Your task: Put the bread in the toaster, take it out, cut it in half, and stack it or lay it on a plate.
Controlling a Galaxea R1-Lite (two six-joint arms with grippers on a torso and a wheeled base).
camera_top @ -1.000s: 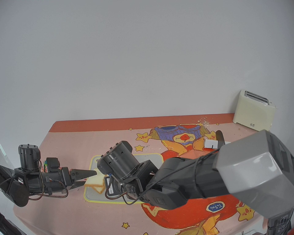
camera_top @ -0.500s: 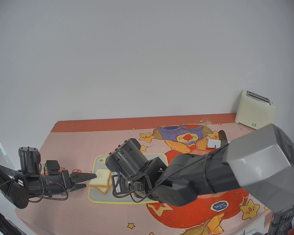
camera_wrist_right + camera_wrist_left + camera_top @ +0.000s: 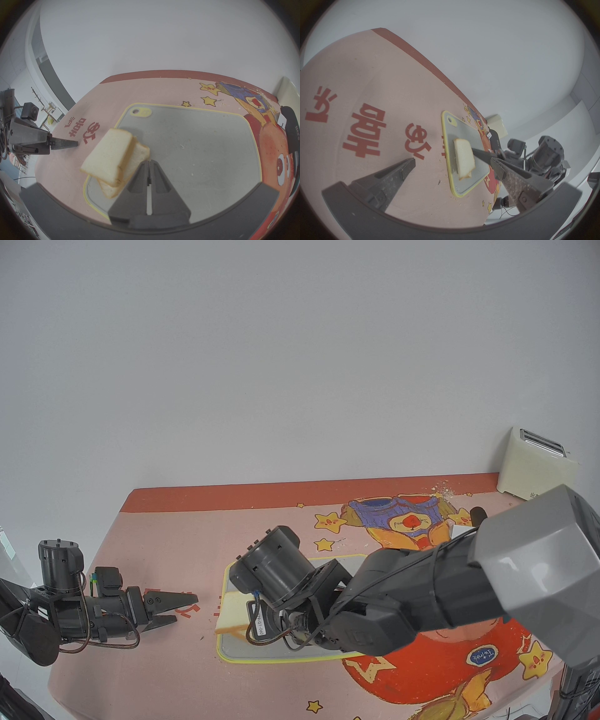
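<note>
Cloth [image 3: 187, 534] pink with a red border, red lettering, yellow stars and a cartoon figure in red, orange and purple. Board [image 3: 200, 140] grey, rimmed yellow. Bread [image 3: 107, 154] white — crust tan. Toaster [image 3: 531, 468] cream — slots dark.

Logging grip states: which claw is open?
The left claw, jaws spread over bare tablecloth short of the cutting board; the right claw is shut beside the stacked bread.

Red characters [image 3: 364, 129] on tablecloth [image 3: 378, 78] — unreadable
</note>
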